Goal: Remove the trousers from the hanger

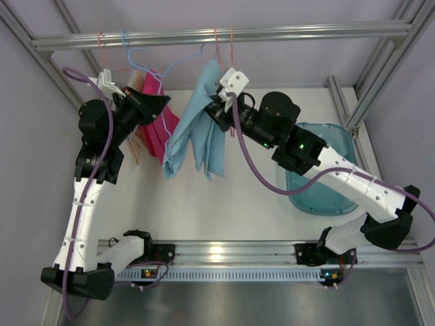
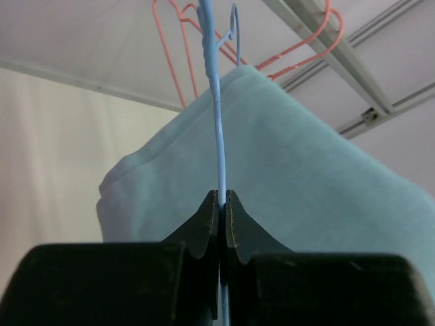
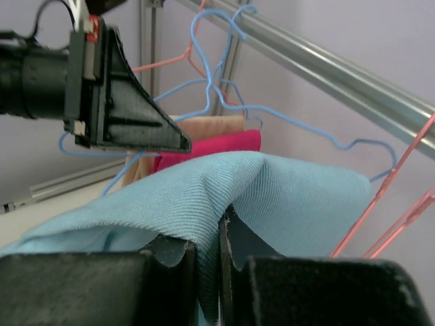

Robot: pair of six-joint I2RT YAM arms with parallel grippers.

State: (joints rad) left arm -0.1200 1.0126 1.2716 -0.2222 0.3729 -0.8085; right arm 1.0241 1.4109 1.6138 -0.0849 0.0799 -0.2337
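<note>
The light blue trousers [image 1: 194, 132] hang folded over a blue wire hanger [image 1: 178, 64] under the top rail. My right gripper [image 1: 219, 102] is shut on a fold at their upper right; in the right wrist view the cloth [image 3: 292, 193] is pinched between the closed jaws of that gripper [image 3: 219, 227]. My left gripper [image 1: 160, 102] is shut on the blue hanger's wire [image 2: 217, 122], which runs up from between the closed jaws of the gripper [image 2: 221, 198], with the blue trousers [image 2: 312, 183] behind. The magenta trousers [image 1: 156, 129] hang to the left, partly hidden behind my left gripper.
An aluminium rail [image 1: 224, 34] crosses the back and carries pink wire hangers [image 1: 224, 41]. A tan cloth [image 3: 204, 125] hangs behind the magenta pair [image 3: 217, 144]. A teal bin [image 1: 333, 139] sits on the table at the right, under my right arm.
</note>
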